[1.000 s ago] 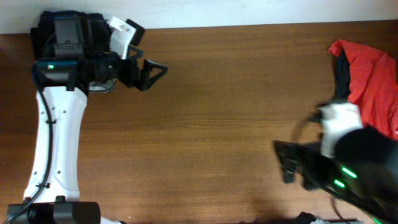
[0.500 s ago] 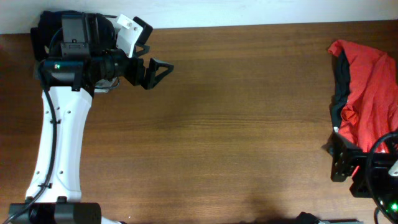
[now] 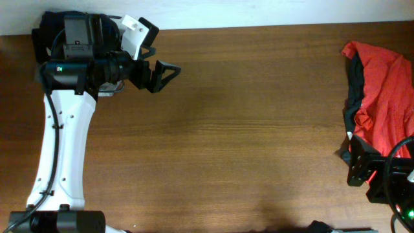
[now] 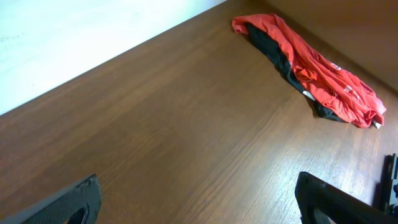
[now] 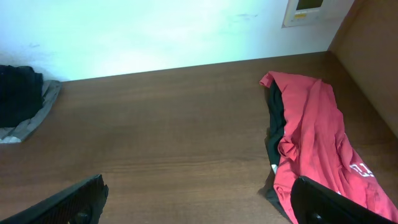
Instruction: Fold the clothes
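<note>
The clothes in reach are a crumpled red garment (image 3: 383, 97) with a black lining, lying at the table's right edge. It also shows as the red garment (image 4: 305, 62) in the left wrist view and the red garment (image 5: 314, 140) in the right wrist view. A black and grey heap of clothes (image 5: 22, 99) lies far left by the wall. My left gripper (image 3: 167, 77) hangs open and empty at the upper left, far from the red garment. My right gripper (image 3: 353, 167) stands open and empty over the garment's near end, with one fingertip (image 5: 336, 202) over its edge.
The brown wooden table (image 3: 259, 129) stretches between the two arms. A white wall (image 5: 155, 31) runs along the far edge, with a small wall plate (image 5: 311, 11) on it. A brown side panel (image 5: 373, 56) stands to the right of the red garment.
My right arm has pulled back from the middle right toward the lower right corner, uncovering the red garment. The left gripper has shifted slightly to the right. Both grippers stay open.
</note>
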Motion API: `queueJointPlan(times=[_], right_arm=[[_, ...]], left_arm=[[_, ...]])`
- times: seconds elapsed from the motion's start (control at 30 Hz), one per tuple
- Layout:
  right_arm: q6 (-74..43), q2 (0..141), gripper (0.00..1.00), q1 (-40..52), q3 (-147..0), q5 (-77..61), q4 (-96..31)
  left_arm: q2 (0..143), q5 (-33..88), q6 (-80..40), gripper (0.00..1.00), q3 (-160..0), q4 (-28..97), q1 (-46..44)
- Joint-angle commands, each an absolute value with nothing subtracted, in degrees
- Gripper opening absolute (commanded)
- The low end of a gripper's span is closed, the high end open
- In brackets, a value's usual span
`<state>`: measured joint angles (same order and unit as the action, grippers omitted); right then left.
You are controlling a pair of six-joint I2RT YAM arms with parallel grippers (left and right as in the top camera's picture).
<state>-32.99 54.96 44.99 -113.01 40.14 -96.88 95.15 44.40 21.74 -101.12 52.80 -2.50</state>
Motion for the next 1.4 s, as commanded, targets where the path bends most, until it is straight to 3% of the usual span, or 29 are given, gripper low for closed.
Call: queueJointPlan(times=[0.0, 0.47, 0.7, 1.07, 1.23, 1.37], right_arm=[[-33.52, 55.31, 0.99, 45.32, -112.6, 42.48, -96.73], [-33.52, 55.27, 0.99, 44.71, -112.6, 42.39, -96.73], [-33.52, 55.29, 0.99, 30.33, -112.49, 41.82, -97.19], [-33.54, 51.4, 0.99, 6.39, -111.11, 29.87, -93.47], [-33.54, 44.6, 0.99, -0.43, -101.3, 27.0, -83.85], [-33.52, 36.51, 0.99, -3.92, -85.47, 26.06, -73.21]], left_arm=[[94.7, 45.19, 22.83, 0.99, -100.97, 52.51, -2.63], [94.7, 45.19, 22.83, 0.99, -100.97, 52.51, -2.63], [94.7, 45.19, 22.83, 0.99, -100.97, 52.51, -2.63], [94.7, 45.19, 22.83, 0.99, -100.97, 52.51, -2.63], [94.7, 45.19, 22.81, 0.99, -100.97, 52.51, -2.63], [94.7, 45.19, 22.83, 0.99, -100.97, 52.51, -2.63]])
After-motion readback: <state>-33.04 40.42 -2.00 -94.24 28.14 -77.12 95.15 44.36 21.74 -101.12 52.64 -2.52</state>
